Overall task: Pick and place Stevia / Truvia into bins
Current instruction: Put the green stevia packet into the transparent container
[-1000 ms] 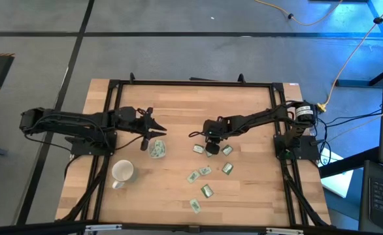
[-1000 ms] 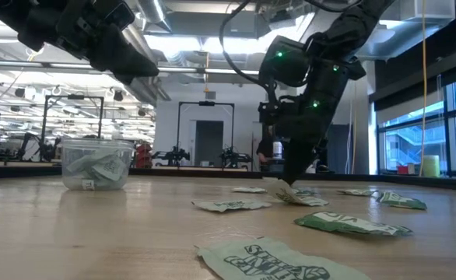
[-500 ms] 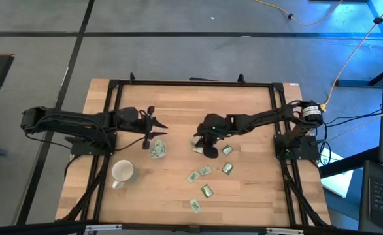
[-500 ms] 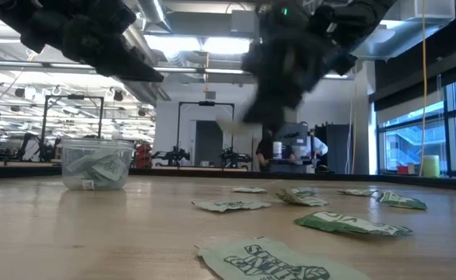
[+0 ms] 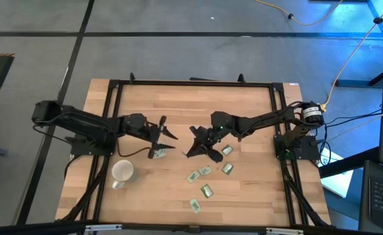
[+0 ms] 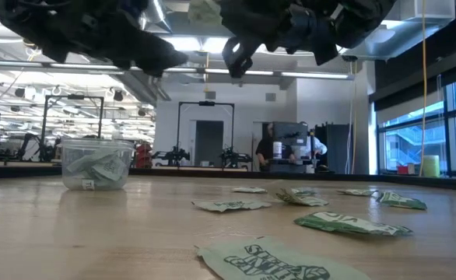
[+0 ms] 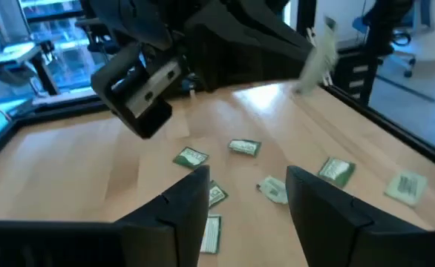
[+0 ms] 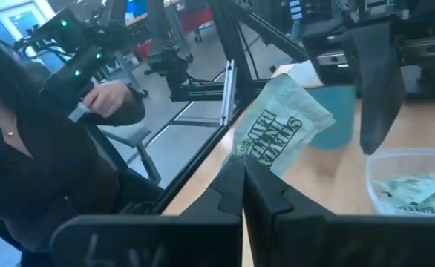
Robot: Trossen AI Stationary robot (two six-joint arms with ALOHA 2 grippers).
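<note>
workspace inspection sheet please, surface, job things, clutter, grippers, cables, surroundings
surface: wooden table in a black frame.
job's things: clear cup already holding sachets; loose sachets lie on the table's right half.
clutter: white mug near the left front.
grippers: right gripper shut on a Stevia sachet, raised above the table near the cup; left gripper open, empty, over the cup.
cables: yellow cord on the floor by the right arm's base.
surroundings: a person close by in the right wrist view; people farther off in the low view.

a white mug (image 5: 121, 172) stands on the wooden table (image 5: 178, 104).
</note>
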